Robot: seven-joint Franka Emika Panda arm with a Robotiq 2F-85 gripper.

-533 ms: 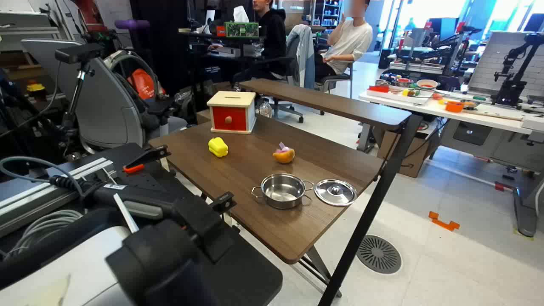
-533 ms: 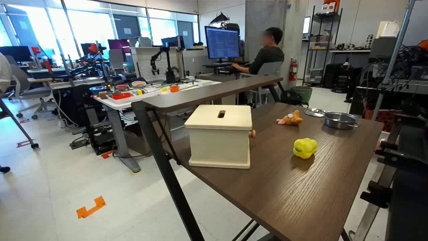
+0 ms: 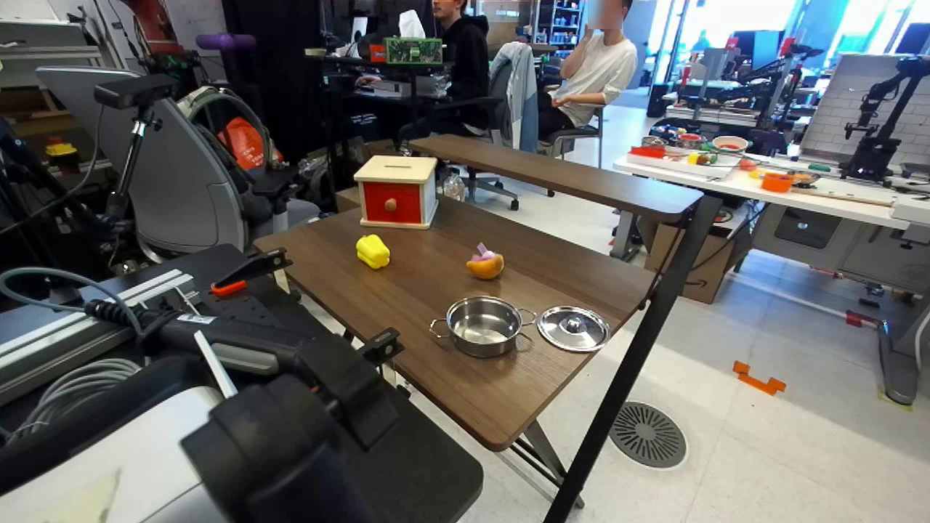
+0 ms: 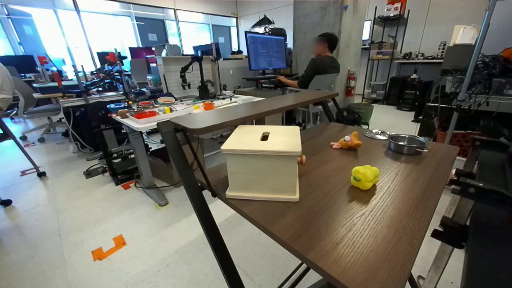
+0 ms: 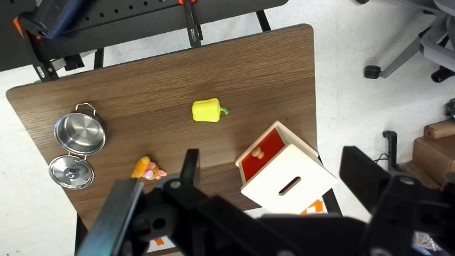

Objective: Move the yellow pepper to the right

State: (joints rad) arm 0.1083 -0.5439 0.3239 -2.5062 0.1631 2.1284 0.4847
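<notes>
The yellow pepper (image 5: pixel 206 110) lies on its side on the brown table, with its green stem pointing right in the wrist view. It also shows in both exterior views (image 3: pixel 373 251) (image 4: pixel 365 177), apart from other objects. My gripper (image 5: pixel 271 154) is open and empty high above the table. Its fingers are wide apart in the lower part of the wrist view, and the pepper appears above and left of the space between them. The gripper's fingers are not visible in the exterior views.
A wooden box (image 5: pixel 289 179) with a red front stands near the pepper. An orange plush toy (image 5: pixel 144 168), a metal pot (image 5: pixel 80 133) and its lid (image 5: pixel 71 172) are on the table (image 5: pixel 153 89). A raised shelf (image 3: pixel 552 174) runs along one side.
</notes>
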